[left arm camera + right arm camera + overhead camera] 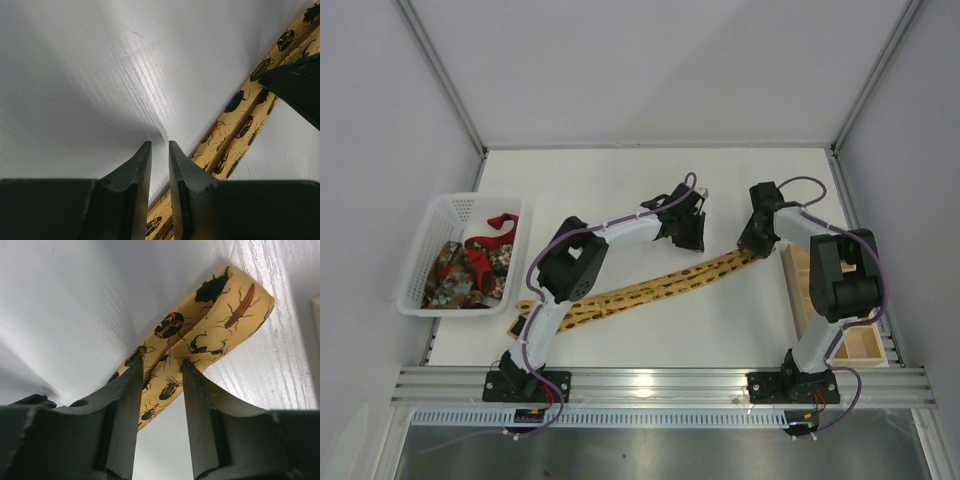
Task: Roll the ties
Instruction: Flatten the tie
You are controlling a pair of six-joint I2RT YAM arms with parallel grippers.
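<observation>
The yellow-gold tie (650, 288), printed with dark beetles, lies folded double in a diagonal strip from the near left to the right middle of the white table. My right gripper (757, 242) is open over its folded right end (220, 305), its fingers (161, 365) straddling the strip just above it. My left gripper (688, 232) hovers beside the tie's far edge with its jaws nearly together and nothing between them (160, 145); the tie (235, 125) runs just to their right. The red tie (498, 228) and the dark patterned tie (455, 270) lie in the basket.
A white plastic basket (415, 262) stands at the table's left edge. A shallow wooden box (860, 345) sits at the near right beside the right arm's base. White walls enclose the table on three sides.
</observation>
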